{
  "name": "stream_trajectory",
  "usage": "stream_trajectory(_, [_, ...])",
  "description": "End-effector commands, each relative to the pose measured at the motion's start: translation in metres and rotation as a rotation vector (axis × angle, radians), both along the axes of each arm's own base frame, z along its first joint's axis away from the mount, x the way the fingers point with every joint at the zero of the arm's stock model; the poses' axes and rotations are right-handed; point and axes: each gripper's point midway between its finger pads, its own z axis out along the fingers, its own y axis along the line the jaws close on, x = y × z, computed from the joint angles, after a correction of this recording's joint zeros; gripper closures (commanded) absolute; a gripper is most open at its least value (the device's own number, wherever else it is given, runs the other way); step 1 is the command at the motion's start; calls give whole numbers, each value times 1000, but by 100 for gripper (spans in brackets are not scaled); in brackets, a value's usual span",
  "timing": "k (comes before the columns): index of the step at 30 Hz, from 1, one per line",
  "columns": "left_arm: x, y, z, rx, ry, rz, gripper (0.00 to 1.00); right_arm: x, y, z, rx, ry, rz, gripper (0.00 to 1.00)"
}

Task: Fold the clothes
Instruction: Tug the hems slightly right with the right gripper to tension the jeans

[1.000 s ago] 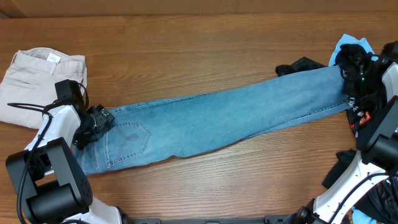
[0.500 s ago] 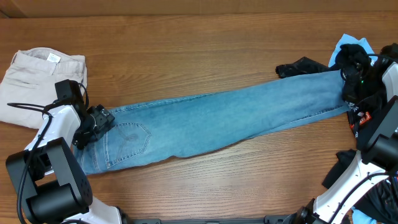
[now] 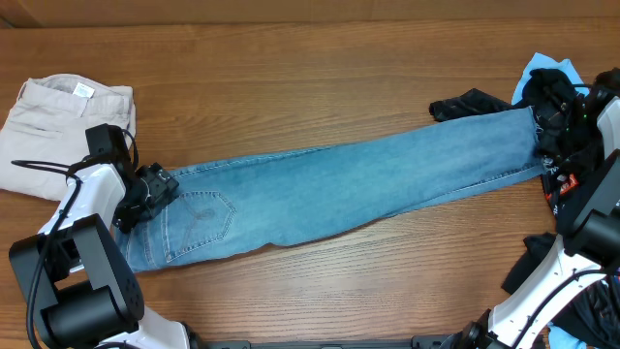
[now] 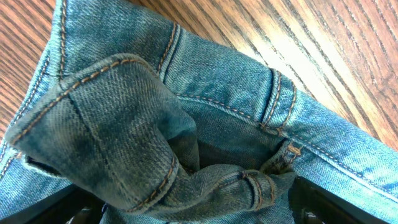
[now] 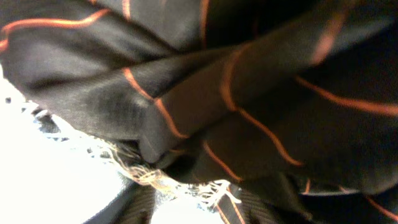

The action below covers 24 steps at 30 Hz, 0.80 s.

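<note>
Since a second ago, your right pincer [image 3: 556,109] has edged slightly rightward and the hem end of the jeans [image 3: 320,189] has sunk a little. The left side has not moved. The jeans lie stretched slantwise across the surface [image 3: 291,68], with the waistband lower left and the hems upper right. Your left pincer [image 3: 145,197] stands wide, with bunched waistband [image 4: 124,118] between its fingers [image 4: 326,202]. Dark orange-striped cloth [image 5: 249,93] and pale frayed threads [image 5: 140,168] fill the right wrist view, so you cannot tell that pincer's opening.
</note>
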Motion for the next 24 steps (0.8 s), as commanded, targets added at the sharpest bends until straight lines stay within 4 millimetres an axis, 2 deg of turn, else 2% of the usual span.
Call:
stream_trajectory(1, [-4,-4,-9,-34,29,-1,4,15,4,26,30,-102,11,40])
stream_trajectory(3, [-4,-3,-9,-34,28,-1,4,17,7,26,46,-115,12,34])
stream_trajectory(14, [-3,-3,-9,-33,25,-1,4,8,17,-3,77,-100,47,34])
stream_trajectory(20, [-3,-3,-9,-33,25,-1,4,5,18,-7,81,-93,46,34])
stream_trajectory(22, [-3,-3,-9,-33,25,-1,4,4,19,-7,85,-88,45,43])
stream_trajectory(24, [-3,-3,-9,-33,25,-1,4,2,19,-7,88,-82,45,59])
